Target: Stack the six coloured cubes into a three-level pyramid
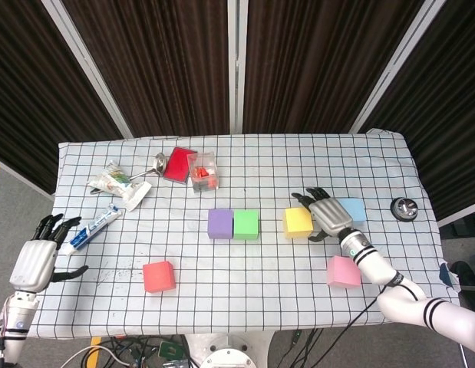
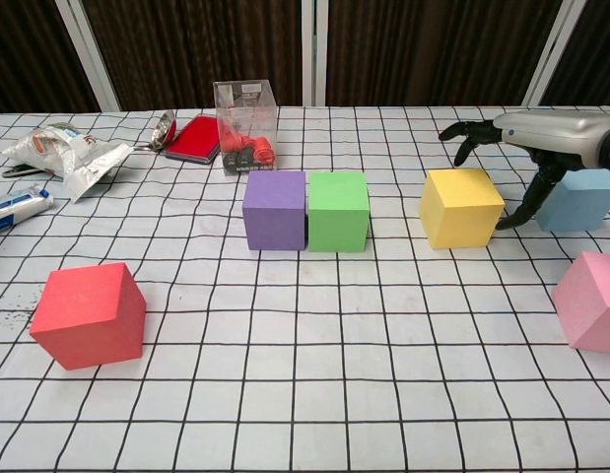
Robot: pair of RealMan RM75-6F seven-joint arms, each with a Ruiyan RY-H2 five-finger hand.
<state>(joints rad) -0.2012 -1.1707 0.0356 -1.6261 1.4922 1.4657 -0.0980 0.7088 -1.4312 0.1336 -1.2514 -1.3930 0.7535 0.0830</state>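
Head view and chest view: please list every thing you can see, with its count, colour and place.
Purple foam cube: one, purple, table centre, touching the green one.
Green foam cube: one, green, right of purple.
Yellow foam cube: one, yellow, beside the right hand.
Blue foam cube: one, light blue, behind the right hand.
Pink foam cube: one, pink, front right.
Red foam cube: one, red, front left.
Clear plastic box: one, red contents, back.
Flat red case: one, beside the box.
Metal spoon: one, silver.
Crumpled wrapper: one, white.
Toothpaste tube: one, left edge.
Small metal object: one, right edge.
Left hand: open, off the table.
Right hand: open, by yellow.
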